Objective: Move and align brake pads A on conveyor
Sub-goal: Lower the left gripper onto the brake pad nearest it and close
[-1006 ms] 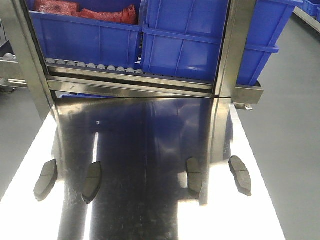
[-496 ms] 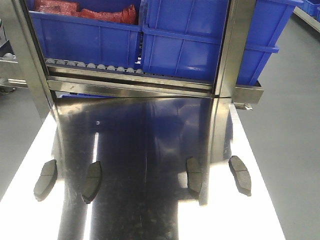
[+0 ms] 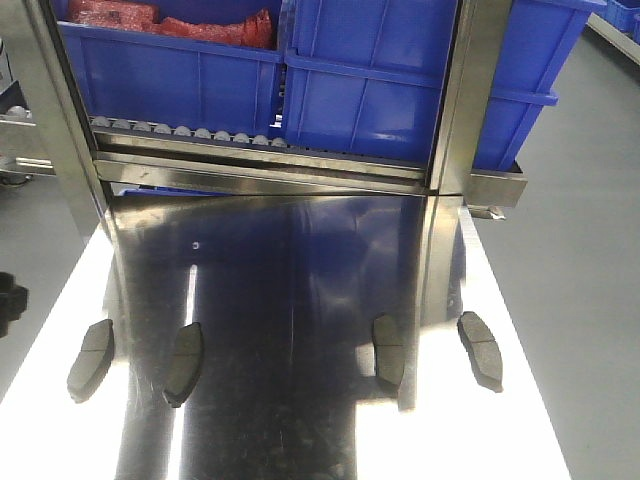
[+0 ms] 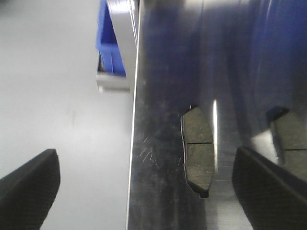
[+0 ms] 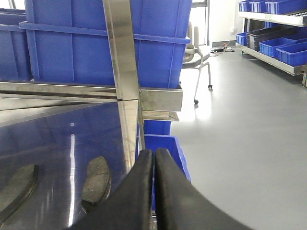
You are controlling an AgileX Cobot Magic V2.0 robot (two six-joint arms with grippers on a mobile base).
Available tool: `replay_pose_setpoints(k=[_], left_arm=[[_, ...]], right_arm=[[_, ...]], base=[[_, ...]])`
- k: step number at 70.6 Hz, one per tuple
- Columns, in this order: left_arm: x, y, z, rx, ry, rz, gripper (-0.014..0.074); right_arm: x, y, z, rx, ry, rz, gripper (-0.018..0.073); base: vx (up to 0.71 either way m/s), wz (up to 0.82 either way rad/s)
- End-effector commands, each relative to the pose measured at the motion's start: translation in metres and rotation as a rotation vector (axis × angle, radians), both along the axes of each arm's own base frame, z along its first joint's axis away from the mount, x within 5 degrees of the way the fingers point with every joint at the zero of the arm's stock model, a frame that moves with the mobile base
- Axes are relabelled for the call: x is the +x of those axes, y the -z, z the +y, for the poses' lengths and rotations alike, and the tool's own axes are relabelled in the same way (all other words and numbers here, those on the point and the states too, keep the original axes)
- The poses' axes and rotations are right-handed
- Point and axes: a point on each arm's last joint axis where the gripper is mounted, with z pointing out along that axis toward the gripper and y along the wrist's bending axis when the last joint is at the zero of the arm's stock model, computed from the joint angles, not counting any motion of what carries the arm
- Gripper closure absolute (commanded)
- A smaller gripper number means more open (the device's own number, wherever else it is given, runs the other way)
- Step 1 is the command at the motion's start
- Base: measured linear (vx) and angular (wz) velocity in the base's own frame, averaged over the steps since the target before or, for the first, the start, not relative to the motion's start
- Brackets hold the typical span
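Four dark grey brake pads lie in a row on the shiny steel table [image 3: 300, 290]: far-left pad [image 3: 91, 358], second pad [image 3: 184, 362], third pad [image 3: 388, 350], far-right pad [image 3: 481, 349]. This table is the conveyor. My left gripper [image 4: 146, 160] is open and empty above the table's left edge; the far-left pad [image 4: 197, 148] lies between its fingers, nearer the right finger [image 4: 268, 187]. A dark part of it shows at the front view's left edge [image 3: 6, 300]. My right gripper [image 5: 154, 152] is shut and empty, just off the table's right edge beside the far-right pad [image 5: 96, 184].
A roller rack with blue bins [image 3: 380, 70] stands at the table's far end on steel posts [image 3: 468, 100]. Grey floor [image 3: 580, 260] lies off both table sides. A blue bin [image 5: 165, 146] sits below the table's right edge.
A dark part of my left gripper has come into the front view at the left edge. The four pads have not moved.
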Motion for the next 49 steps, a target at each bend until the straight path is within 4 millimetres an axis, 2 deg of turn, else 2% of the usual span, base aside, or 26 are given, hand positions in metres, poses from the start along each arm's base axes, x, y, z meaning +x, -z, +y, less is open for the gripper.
replay_pose_setpoints(k=[1, 14, 27, 37, 49], left_arm=[[0.027, -0.006, -0.008, -0.007, 0.033, -0.028, -0.0081], [0.066, 0.016, -0.027, -0.013, 0.085, 0.119, -0.0077], [0.097, 0.038, -0.031, -0.011, 0.077, 0.320, -0.0062], [0.112, 0.052, -0.034, -0.028, 0.080, 0.380, -0.0042], [0.118, 0.074, -0.039, -0.061, 0.133, 0.454, -0.0013]], right_arm=[[0.000, -0.005, 0.000, -0.013, 0.006, -0.083, 0.0569], [0.000, -0.005, 0.000, -0.013, 0.006, -0.083, 0.0569], [0.000, -0.005, 0.000, -0.013, 0.006, -0.083, 0.0569], [0.000, -0.005, 0.000, -0.013, 0.006, -0.083, 0.0569], [0.000, -0.005, 0.000, -0.013, 0.006, -0.083, 0.0569]], base=[[0.00, 0.00], [0.00, 0.00], [0.00, 0.00], [0.00, 0.00], [0.00, 0.00]])
